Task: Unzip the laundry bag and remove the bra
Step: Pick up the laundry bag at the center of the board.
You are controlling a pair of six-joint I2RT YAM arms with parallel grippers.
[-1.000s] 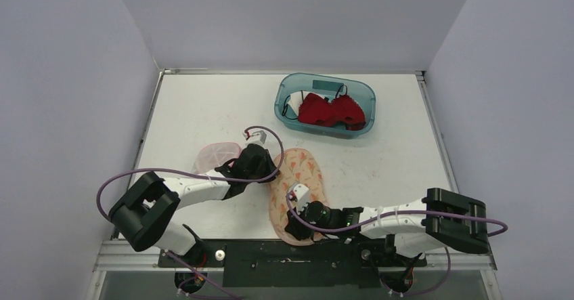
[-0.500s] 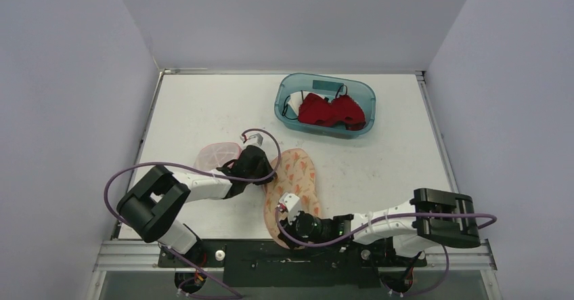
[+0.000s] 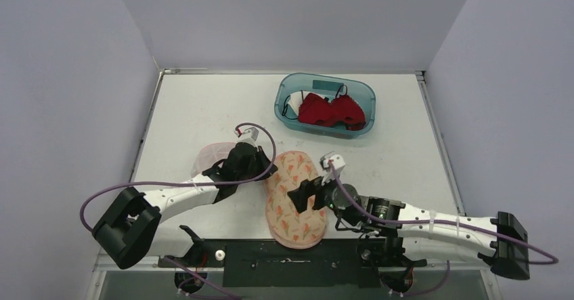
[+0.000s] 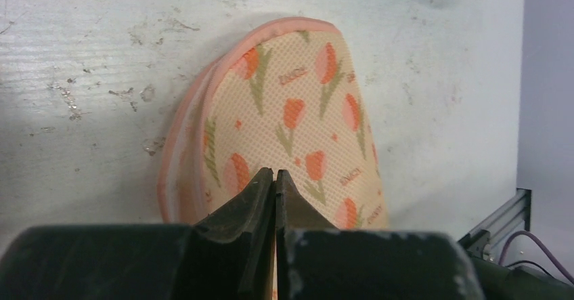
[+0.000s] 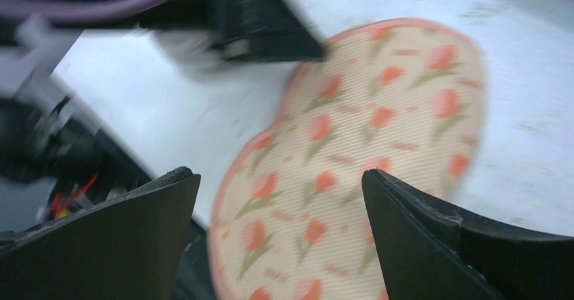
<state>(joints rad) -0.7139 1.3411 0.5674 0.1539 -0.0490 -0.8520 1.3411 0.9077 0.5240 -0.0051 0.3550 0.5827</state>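
Laundry bag, peach mesh with a tulip print, lying flat at the middle of the near edge of the surface. The left gripper is closed with its tips at the bag's left rim, though whether they pinch anything cannot be told. The right gripper hangs spread wide over the bag, holding nothing. A pale pink fabric piece lies just left of the left gripper, and a teal bin holding a red garment sits towards the far right, well apart.
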